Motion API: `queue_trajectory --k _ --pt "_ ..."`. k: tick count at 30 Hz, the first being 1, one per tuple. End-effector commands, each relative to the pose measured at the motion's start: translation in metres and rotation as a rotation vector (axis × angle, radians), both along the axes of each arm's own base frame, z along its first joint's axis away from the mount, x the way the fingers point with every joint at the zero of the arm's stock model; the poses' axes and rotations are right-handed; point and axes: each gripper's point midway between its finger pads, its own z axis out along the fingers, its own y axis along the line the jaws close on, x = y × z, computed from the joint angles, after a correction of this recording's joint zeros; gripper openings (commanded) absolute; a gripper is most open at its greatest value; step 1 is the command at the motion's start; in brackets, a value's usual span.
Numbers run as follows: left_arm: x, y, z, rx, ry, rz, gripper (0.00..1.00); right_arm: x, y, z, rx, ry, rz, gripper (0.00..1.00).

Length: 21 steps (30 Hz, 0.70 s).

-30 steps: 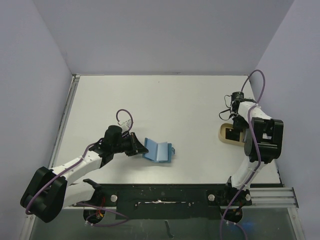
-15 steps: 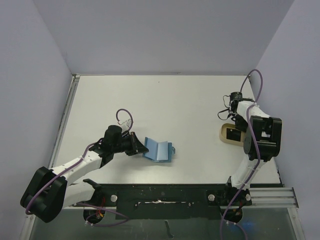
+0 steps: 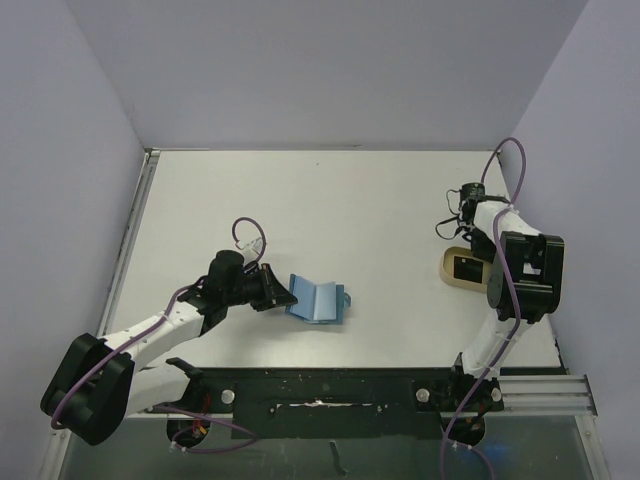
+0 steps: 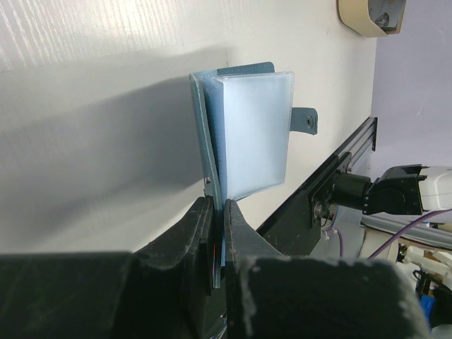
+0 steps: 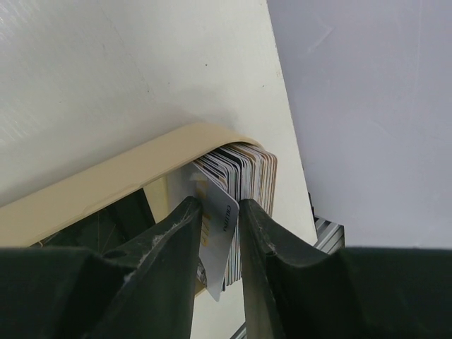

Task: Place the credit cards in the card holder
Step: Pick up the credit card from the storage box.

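Note:
The teal-blue card holder (image 3: 316,302) lies half open on the table, light blue inside (image 4: 251,134), its snap tab (image 4: 305,120) sticking out to the side. My left gripper (image 3: 280,292) is shut on its near edge (image 4: 217,212). At the right, a beige tray (image 3: 447,270) holds a stack of credit cards (image 5: 251,166) standing on edge. My right gripper (image 3: 470,243) is above the tray, its fingers closed narrowly around one white credit card (image 5: 220,219) that sits tilted and pulled a little out of the stack.
The beige tray's curved wall (image 5: 106,183) is close under the right fingers, near the table's right edge. The black base rail (image 3: 330,385) runs along the near edge. Purple walls enclose the table on three sides.
The right wrist has shifted slightly up and back over the tray, showing more of the tray's inside. The left arm and the card holder have not moved.

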Motion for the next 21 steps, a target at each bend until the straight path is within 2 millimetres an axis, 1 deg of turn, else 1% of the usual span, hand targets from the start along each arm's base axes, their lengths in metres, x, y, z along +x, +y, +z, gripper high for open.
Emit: queue_trajectory --k 1,7,8,10,12,21 --pt "0.008 -0.006 0.02 -0.048 -0.084 -0.016 0.0 0.007 -0.01 0.026 -0.059 -0.048 -0.014 0.26" --pt "0.008 -0.006 0.02 -0.048 -0.085 -0.016 0.0 0.01 -0.01 0.03 -0.065 -0.052 -0.011 0.28" --pt "0.008 -0.006 0.02 -0.048 -0.085 -0.015 0.0 0.01 -0.01 0.03 -0.065 -0.052 -0.01 0.27" --pt "0.008 -0.006 0.02 -0.047 -0.085 -0.015 0.0 0.01 -0.01 0.03 -0.065 -0.05 -0.009 0.22" --pt "0.008 -0.006 0.02 -0.047 -0.084 -0.015 0.0 0.011 -0.009 0.031 -0.064 -0.052 -0.009 0.19" --pt "0.008 -0.006 0.02 -0.048 -0.086 -0.015 0.0 0.014 -0.007 0.037 -0.067 -0.058 -0.001 0.13"
